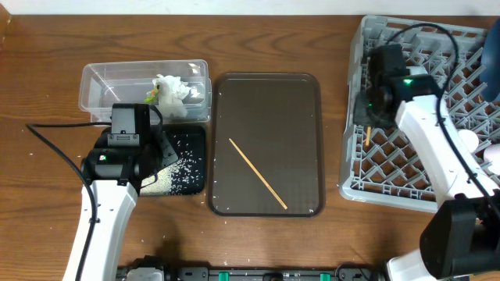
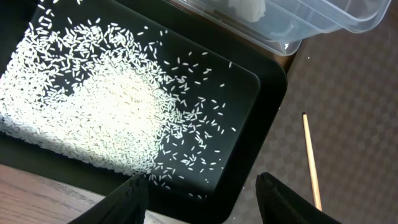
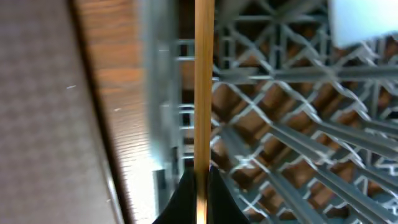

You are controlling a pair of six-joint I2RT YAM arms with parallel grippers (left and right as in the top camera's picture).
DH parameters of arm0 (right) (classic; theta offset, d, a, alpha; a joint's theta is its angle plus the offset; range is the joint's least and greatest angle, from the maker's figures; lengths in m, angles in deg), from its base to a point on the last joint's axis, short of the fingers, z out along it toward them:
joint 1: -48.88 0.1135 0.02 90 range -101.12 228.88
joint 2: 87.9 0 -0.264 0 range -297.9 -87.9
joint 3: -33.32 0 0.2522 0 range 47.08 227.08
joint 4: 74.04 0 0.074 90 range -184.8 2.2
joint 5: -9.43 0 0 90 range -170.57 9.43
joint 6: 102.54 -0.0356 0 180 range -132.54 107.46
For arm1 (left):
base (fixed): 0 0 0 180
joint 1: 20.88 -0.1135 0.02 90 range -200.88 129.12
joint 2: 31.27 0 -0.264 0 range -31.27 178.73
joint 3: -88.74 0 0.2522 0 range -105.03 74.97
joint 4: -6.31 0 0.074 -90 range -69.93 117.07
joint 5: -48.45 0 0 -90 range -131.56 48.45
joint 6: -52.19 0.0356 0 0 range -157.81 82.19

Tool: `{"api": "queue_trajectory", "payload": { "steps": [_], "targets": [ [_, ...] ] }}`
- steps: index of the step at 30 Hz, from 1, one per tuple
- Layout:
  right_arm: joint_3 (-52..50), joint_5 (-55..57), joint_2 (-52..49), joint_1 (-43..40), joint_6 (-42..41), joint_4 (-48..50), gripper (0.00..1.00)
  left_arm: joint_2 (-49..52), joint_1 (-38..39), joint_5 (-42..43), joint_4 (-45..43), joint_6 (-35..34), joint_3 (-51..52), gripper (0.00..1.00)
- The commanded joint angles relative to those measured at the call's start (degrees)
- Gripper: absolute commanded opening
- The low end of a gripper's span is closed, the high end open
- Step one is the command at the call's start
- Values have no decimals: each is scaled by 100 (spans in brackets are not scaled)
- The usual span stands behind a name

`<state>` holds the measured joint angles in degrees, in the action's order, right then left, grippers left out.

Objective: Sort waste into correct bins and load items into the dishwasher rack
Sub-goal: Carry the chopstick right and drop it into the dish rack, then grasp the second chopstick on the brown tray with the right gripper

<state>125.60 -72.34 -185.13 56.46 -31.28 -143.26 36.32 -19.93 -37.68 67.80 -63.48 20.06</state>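
Observation:
My right gripper (image 3: 200, 177) is shut on a wooden chopstick (image 3: 203, 81) and holds it over the left edge of the grey dishwasher rack (image 1: 422, 168); the chopstick also shows in the overhead view (image 1: 367, 135). A second chopstick (image 1: 258, 173) lies on the brown serving tray (image 1: 266, 86). My left gripper (image 2: 202, 186) is open and empty over the near corner of the black tray (image 2: 261, 118), which holds white rice grains (image 2: 106, 106). The clear tub (image 1: 109, 82) holds crumpled white tissue (image 1: 173, 90) and a bit of yellow-green wrapper (image 1: 151, 95).
The second chopstick also shows at the right of the left wrist view (image 2: 311, 158). White items (image 1: 492, 156) sit at the rack's right edge. A few rice grains (image 1: 168, 230) lie on the wooden table.

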Motion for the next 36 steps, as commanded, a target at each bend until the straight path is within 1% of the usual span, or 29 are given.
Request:
{"api": "queue_trajectory", "payload": {
  "steps": [1, 4, 8, 13, 16, 19, 21, 23, 24, 27, 31, 36],
  "targets": [
    [-236, 52, 11, -50, -199, -26, 1, -42, -28, -48, 0, -15, -55, 59],
    [-461, -13, 11, -39, -197, 4, 1, -39, -28, -46, 0, -17, -55, 59],
    [-577, -33, 11, -37, -98, 155, 7, -39, -28, -46, -2, -15, -55, 59],
    [-136, -151, 72, -24, 302, 177, 27, -39, -28, -46, 2, -17, -55, 59],
    [299, -575, 201, 46, 507, 129, 40, -39, -28, -46, 2, -17, -55, 59],
    [592, -1233, 302, 210, 800, 186, 40, -39, -28, -46, 2, -17, -55, 59],
    [610, -1609, 323, 417, 1073, 284, 40, -39, -28, -46, 0, -17, -55, 59],
    [595, -1803, 282, 704, 1298, 291, 46, -39, -28, -46, 0, -17, -55, 59],
    [575, -1818, 236, 894, 1421, 271, 50, -39, -28, -46, 0, -17, -55, 59],
    [455, -1816, 20, 1530, 1808, 254, 53, -39, -28, -46, 0, -17, -55, 59],
    [225, -1814, -369, 2253, 2083, 260, 54, -39, -28, -46, 2, -17, -55, 59],
    [85, -1814, -1001, 2964, 2098, 286, 54, -39, -28, -46, 0, -15, -55, 59]
  ]
}}
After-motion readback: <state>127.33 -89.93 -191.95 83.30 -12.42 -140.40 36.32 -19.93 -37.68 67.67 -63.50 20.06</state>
